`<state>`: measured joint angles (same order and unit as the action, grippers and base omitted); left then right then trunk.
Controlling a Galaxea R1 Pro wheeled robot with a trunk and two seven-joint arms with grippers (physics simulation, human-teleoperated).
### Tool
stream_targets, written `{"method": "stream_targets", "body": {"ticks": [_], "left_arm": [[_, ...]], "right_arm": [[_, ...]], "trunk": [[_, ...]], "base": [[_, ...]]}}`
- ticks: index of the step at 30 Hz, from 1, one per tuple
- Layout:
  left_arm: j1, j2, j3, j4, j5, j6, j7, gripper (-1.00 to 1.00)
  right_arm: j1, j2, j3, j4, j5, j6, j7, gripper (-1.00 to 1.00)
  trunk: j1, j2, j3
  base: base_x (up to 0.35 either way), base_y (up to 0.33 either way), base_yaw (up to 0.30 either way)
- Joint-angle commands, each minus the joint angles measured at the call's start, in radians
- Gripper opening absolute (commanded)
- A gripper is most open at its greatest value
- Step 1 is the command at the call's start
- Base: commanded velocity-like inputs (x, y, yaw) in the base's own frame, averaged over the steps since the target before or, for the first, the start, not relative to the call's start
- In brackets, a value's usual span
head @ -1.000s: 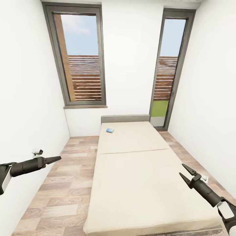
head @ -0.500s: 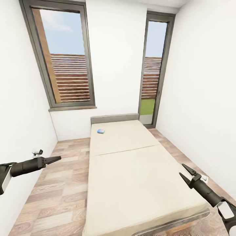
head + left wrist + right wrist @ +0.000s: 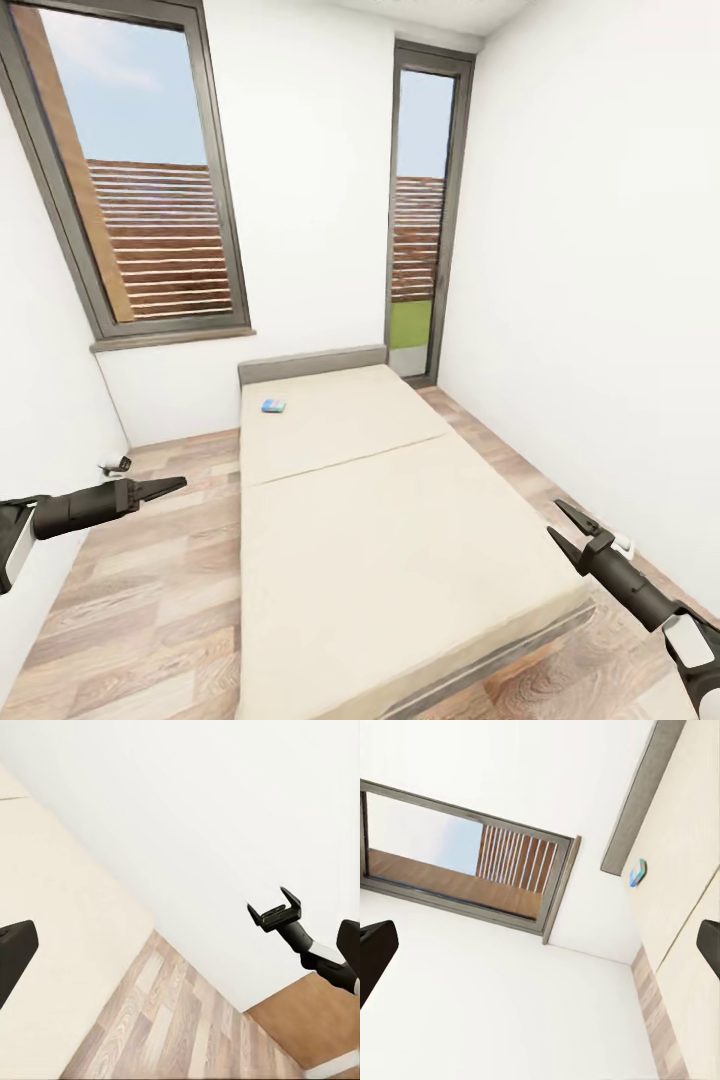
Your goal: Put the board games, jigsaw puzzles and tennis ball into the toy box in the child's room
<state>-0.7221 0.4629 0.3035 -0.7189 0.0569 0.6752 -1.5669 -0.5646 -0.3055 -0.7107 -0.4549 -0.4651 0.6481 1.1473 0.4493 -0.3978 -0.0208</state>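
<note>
Left hand [image 3: 172, 485]: empty, fingers spread apart, held out over the wood-plank floor [image 3: 150, 600] beside the bed [image 3: 390, 540]. Right hand [image 3: 565, 528]: empty, fingers spread apart, hanging off the bed's near right corner.

Bed: beige mattress, grey frame, low grey headboard [image 3: 312, 364] against the far wall. One item on it: the small blue board game [image 3: 273, 406], lying flat near the headboard on the left side, well apart from both hands. I also pick it out in the right wrist view [image 3: 638, 872]. I can find no second game on the mattress from here.

Windows: one wide [image 3: 140, 200], one tall and narrow [image 3: 417, 215], both dark-framed.

Change noted: over the last second the whole head view has slid leftward and the bed now sits at an angle, while both arms keep the same place in the picture. I read that as my base turning, not the bed moving.

Task standing, my judgement: nothing gathered yet; the blue game is far beyond reach, so I must drive closer along the bed.
</note>
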Motion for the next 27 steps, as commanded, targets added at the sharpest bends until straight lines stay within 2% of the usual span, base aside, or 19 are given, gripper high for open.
{"method": "stream_targets", "body": {"ticks": [1, 7, 17, 27], "left_arm": [[0.0, 0.0, 0.0, 0.0, 0.0, 0.011, -0.004, 1.0], [0.0, 0.0, 0.0, 0.0, 0.0, 0.011, -0.004, 1.0], [0.0, 0.0, 0.0, -0.001, 0.0, 0.011, -0.004, 1.0], [0.0, 0.001, 0.0, 0.0, 0.0, 0.011, -0.004, 1.0]], "right_arm": [[-0.001, 0.0, -0.003, 0.001, -0.001, 0.007, 0.002, 1.0], [-0.001, 0.0, -0.003, 0.001, -0.001, 0.007, 0.002, 1.0], [-0.001, 0.0, -0.003, 0.001, -0.001, 0.006, 0.002, 1.0], [-0.001, 0.001, -0.003, 0.001, -0.001, 0.004, 0.002, 1.0]], "trunk": [[0.001, -0.002, -0.002], [0.001, -0.002, 0.003], [0.001, -0.002, 0.012], [0.001, -0.002, 0.021]], "base": [[0.0, 0.013, -0.277], [0.0, 0.05, -0.274], [0.0, 0.166, -0.264], [0.0, 0.041, -0.257]]}}
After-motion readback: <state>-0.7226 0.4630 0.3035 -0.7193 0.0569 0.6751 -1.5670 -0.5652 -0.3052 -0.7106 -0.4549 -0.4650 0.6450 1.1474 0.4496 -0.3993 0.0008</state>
